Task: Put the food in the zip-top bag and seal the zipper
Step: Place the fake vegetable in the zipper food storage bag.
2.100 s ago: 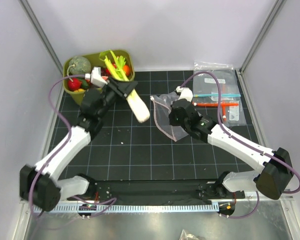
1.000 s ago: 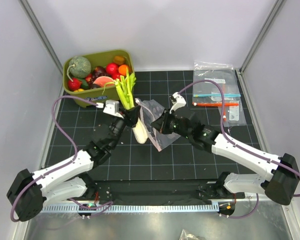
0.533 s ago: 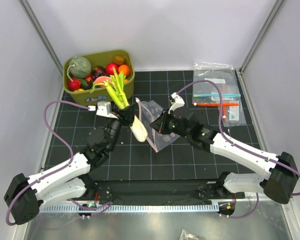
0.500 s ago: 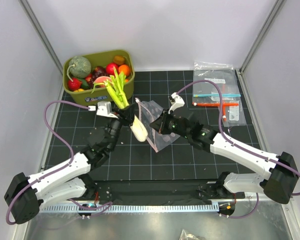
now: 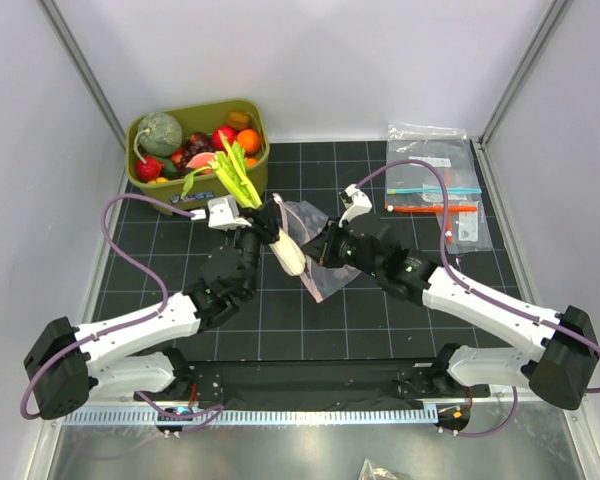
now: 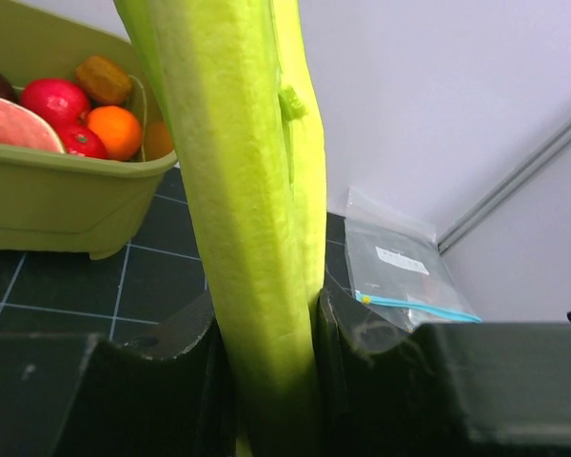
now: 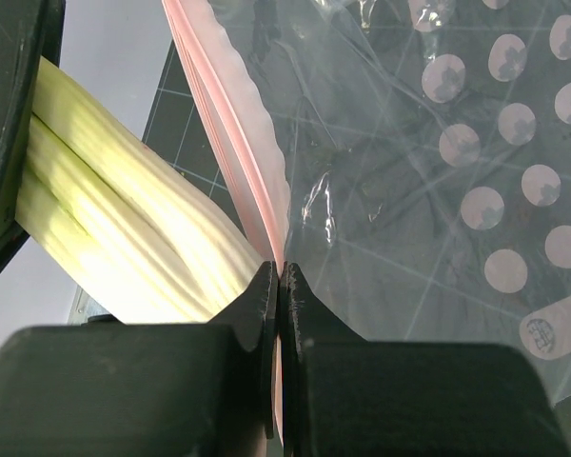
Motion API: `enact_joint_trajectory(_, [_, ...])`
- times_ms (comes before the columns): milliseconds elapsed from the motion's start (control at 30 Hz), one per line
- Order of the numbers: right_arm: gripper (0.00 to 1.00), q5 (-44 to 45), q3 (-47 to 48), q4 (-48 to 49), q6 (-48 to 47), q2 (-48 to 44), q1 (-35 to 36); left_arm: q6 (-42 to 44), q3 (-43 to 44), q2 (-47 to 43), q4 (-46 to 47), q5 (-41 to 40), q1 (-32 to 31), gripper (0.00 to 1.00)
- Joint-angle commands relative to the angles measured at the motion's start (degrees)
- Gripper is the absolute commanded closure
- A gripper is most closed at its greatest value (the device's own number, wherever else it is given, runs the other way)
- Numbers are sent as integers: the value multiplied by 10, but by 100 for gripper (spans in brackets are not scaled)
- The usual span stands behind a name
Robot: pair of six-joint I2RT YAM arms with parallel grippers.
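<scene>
We see the left claw [image 5: 263, 224] clamped on the leek [image 6: 257, 238], gripping it around the middle. The leek is up off the table [image 5: 280, 330] and tilted. Its green leaves point toward the bin [image 5: 195, 112], and its white end points down at the bag [image 7: 409, 190].

The right claw [image 7: 278, 286] is pinched tight on the bag's pink strip [image 7: 230, 124] and holds the top of the bag up. From the right wrist, the leek is just beside the pink strip, on its left. The white end may be touching the bag's mouth, but we cannot tell if it is inside.

More food [image 5: 223, 137] sits in the bin at the back left: a red one, an orange one and a big round green one. Some flat bags [image 5: 435, 180] lie at the back right, well apart from both claws.
</scene>
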Motion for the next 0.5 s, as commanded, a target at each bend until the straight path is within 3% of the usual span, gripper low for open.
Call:
enact_joint_trajectory(0, [99, -2, 7, 22, -1, -19, 2, -3, 19, 3, 62, -66, -7, 100])
enact_joint_trajectory(267, [99, -12, 21, 8, -16, -16, 16, 15, 14, 7, 102, -124, -9, 100])
enact_joint_trajectory(467, [99, 68, 49, -27, -49, -16, 66, 35, 8, 10, 131, -127, -10, 100])
